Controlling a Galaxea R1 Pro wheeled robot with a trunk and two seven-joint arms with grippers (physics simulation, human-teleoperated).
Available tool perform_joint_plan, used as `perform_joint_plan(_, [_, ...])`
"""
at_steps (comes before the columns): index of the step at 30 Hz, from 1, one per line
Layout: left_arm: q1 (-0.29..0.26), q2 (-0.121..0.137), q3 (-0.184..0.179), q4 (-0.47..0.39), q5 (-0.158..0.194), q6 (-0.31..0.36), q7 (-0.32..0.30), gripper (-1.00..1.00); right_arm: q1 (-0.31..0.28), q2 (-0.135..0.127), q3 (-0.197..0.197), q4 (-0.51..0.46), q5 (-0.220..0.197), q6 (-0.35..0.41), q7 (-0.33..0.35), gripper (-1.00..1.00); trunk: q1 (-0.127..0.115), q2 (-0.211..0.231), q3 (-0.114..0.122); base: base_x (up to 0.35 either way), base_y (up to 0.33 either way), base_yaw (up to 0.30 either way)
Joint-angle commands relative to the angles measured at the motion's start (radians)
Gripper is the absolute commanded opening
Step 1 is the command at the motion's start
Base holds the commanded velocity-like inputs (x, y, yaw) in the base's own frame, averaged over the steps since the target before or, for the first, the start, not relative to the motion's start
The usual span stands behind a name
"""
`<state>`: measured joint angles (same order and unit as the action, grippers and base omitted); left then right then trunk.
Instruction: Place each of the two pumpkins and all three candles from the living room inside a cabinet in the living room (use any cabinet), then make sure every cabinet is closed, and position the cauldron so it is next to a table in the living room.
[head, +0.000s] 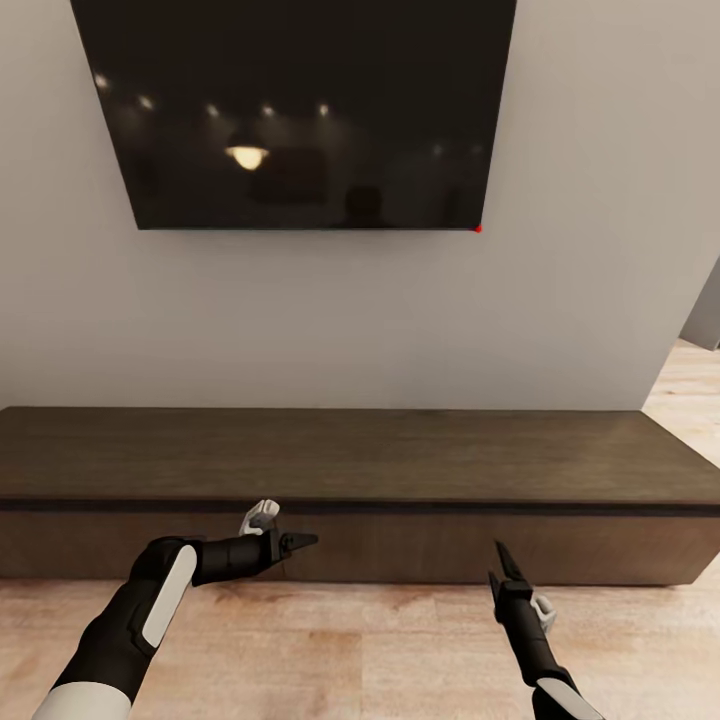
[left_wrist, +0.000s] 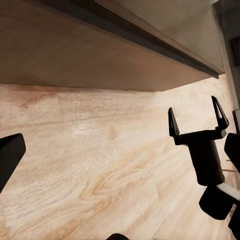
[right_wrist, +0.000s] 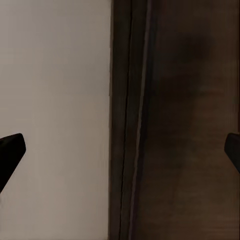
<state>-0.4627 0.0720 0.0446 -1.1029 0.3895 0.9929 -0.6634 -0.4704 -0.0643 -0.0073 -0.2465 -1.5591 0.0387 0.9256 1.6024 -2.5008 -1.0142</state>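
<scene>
While the cabinet (head: 350, 470) runs off-frame, drawer seams indistinct, left claw (head: 300, 543) and right claw (left_wrist: 197, 117) spread wide, both empty.

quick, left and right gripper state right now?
Left gripper: open, holding nothing, by the long low dark-brown wood cabinet.
Right gripper: open, holding nothing.

The head view looks forward and down, from close, at the cabinet (head: 360, 460), the wall (head: 300, 320) and the floor (head: 350, 650). The left wrist view faces along the floor (left_wrist: 100, 165) under the cabinet front (left_wrist: 75, 55). The right wrist view faces the cabinet (right_wrist: 190, 125) and wall (right_wrist: 55, 100), very near. All share the cabinet.
</scene>
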Motion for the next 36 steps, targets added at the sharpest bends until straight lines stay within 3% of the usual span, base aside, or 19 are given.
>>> perform_joint_plan(1, [-0.001,0.000,0.001,0.000,-0.004,0.004,-0.005,1.00,-0.001,0.000,0.000,0.003,-0.012,0.004,0.004,1.00,0.000,0.000,-0.001,0.028,0.000,0.000])
perform_joint_plan(20, [0.000,0.000,0.000,0.000,-0.004,0.004,-0.008,1.00,-0.001,0.000,0.000,0.044,-0.030,0.001,0.002,1.00,0.000,0.000,-0.001,0.065,0.000,0.000])
perform_joint_plan(26, [0.001,0.003,0.000,0.000,-0.005,0.004,-0.049,1.00,-0.001,0.000,0.000,0.050,-0.030,0.001,0.002,1.00,0.000,0.000,-0.001,0.071,0.000,0.000])
perform_joint_plan(36, [0.002,0.003,0.000,0.001,-0.005,0.004,-0.056,1.00,-0.001,0.000,0.000,0.052,-0.030,0.001,0.002,1.00,0.000,0.000,-0.001,0.250,0.000,0.000])
